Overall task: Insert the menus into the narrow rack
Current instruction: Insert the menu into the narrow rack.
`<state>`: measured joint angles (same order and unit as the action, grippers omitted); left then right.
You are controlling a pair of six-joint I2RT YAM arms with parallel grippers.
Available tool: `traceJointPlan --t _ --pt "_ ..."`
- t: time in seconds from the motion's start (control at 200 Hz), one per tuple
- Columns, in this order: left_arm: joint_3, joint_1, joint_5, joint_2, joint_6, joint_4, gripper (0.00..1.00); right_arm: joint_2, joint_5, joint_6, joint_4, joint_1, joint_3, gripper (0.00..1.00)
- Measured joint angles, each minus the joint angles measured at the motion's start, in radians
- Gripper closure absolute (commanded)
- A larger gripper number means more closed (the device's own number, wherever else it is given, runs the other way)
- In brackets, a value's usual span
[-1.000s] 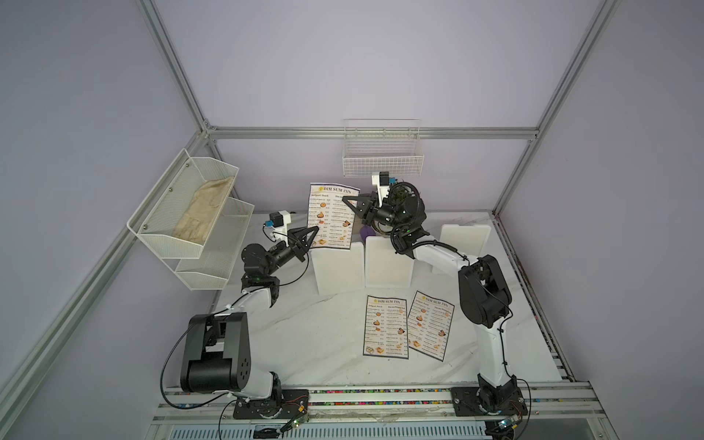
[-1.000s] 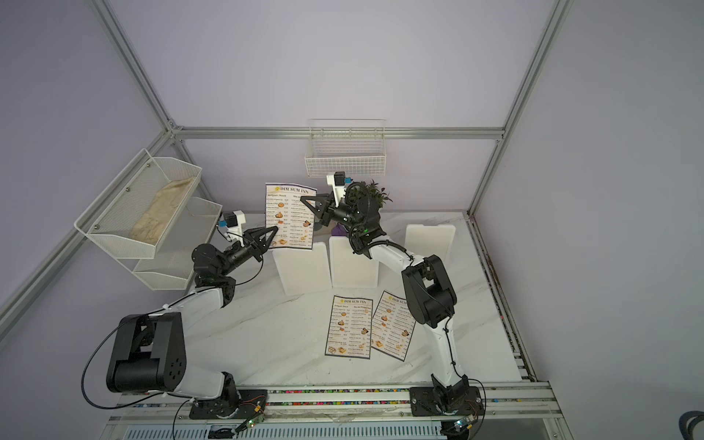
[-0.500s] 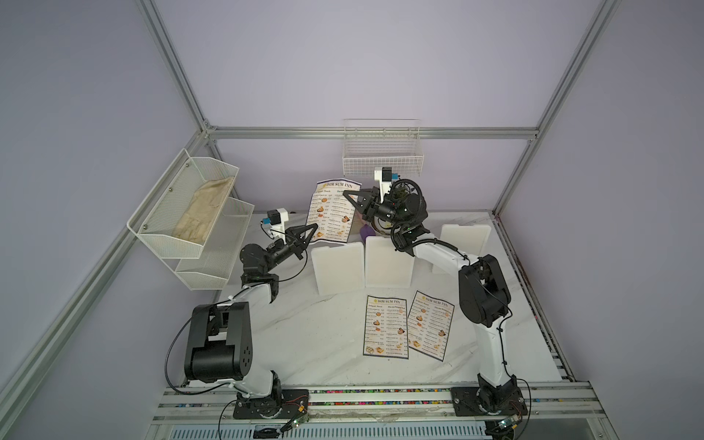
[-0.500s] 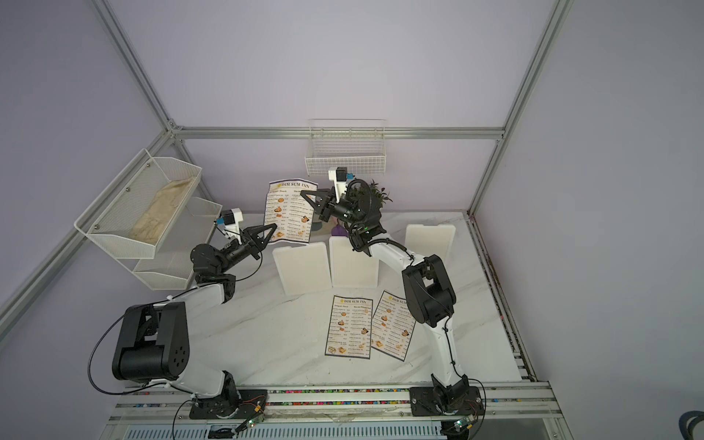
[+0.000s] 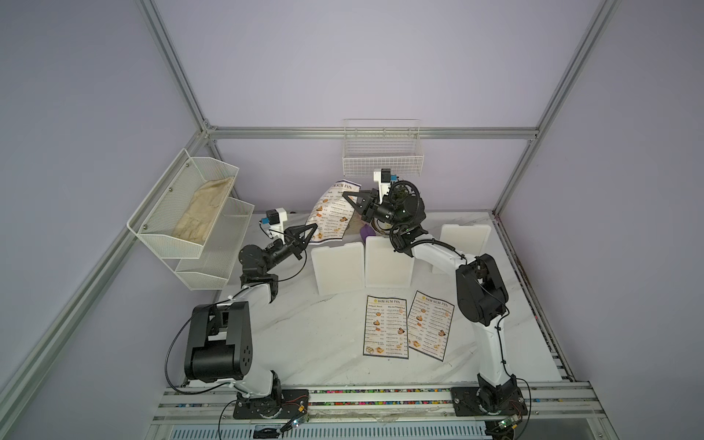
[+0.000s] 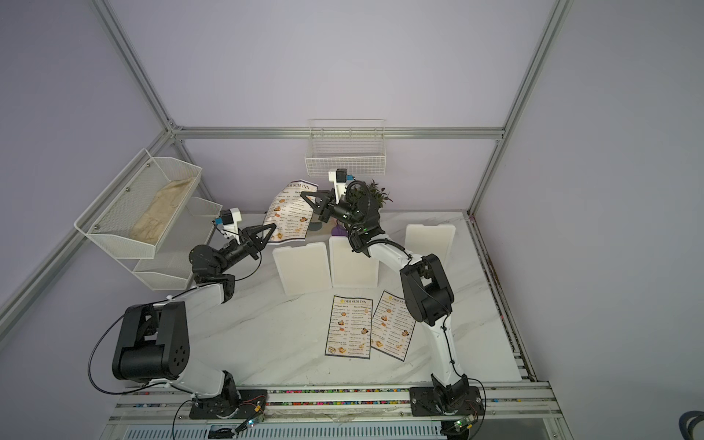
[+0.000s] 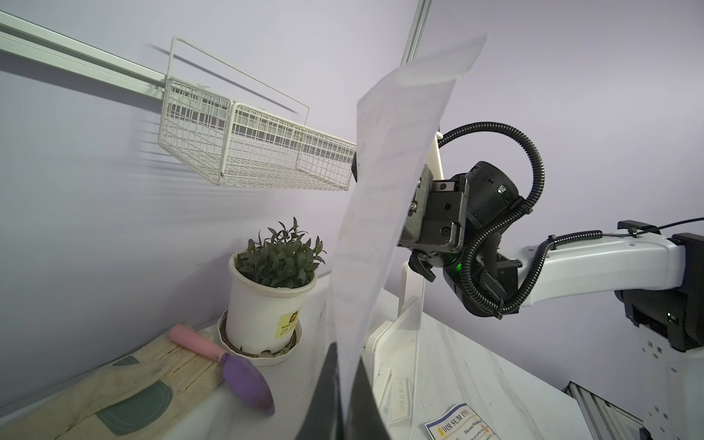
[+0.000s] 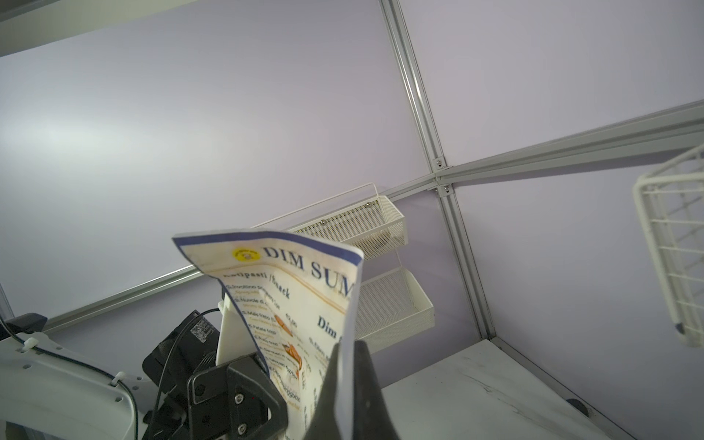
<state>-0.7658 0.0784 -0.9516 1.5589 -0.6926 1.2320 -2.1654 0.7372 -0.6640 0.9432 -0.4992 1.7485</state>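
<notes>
Both left pincer (image 5: 314,226) and right pincer (image 5: 346,196) clamp the navy-bordered paper menu (image 5: 332,215), long axis tilted upright, below the white wire rack (image 5: 382,164), right nearer.

Menus (image 5: 330,215) white, dark-bordered; trowel (image 7: 244,375) purple, pink handle; table (image 5: 304,335) white-marbled.
</notes>
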Motion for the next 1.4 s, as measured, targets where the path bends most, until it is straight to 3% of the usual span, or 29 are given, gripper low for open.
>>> traceJointPlan --t 0.05,0.12,0.185,0.455,0.805,0.95,1.04,1.4 --pt "0.000 0.001 -0.003 0.000 -0.004 0.001 1.00 0.000 0.001 -0.005 -0.001 0.000 0.000 1.00" --pt "-0.001 0.001 -0.010 0.000 -0.008 0.002 1.00 0.001 0.002 -0.006 0.000 0.000 -0.003 0.82" --pt "-0.002 0.002 -0.016 0.000 -0.016 0.008 1.00 0.011 0.008 0.002 0.000 0.000 -0.026 0.75" --pt "-0.038 0.006 -0.055 0.000 -0.060 0.025 1.00 0.034 0.055 0.022 0.003 0.001 -0.108 0.66" --pt "-0.063 0.006 -0.106 0.000 -0.106 0.046 1.00 0.005 0.142 -0.036 0.094 0.006 -0.084 0.67" --pt "-0.063 0.006 -0.121 0.000 -0.109 0.046 1.00 0.001 0.155 -0.048 0.114 0.006 -0.084 0.92" --pt "-0.063 0.006 -0.129 0.001 -0.109 0.047 1.00 0.000 0.163 -0.066 0.122 0.006 -0.081 0.99" --pt "-0.063 0.018 -0.138 0.005 -0.110 0.058 1.00 -0.006 0.171 -0.076 0.138 0.006 -0.080 1.00"
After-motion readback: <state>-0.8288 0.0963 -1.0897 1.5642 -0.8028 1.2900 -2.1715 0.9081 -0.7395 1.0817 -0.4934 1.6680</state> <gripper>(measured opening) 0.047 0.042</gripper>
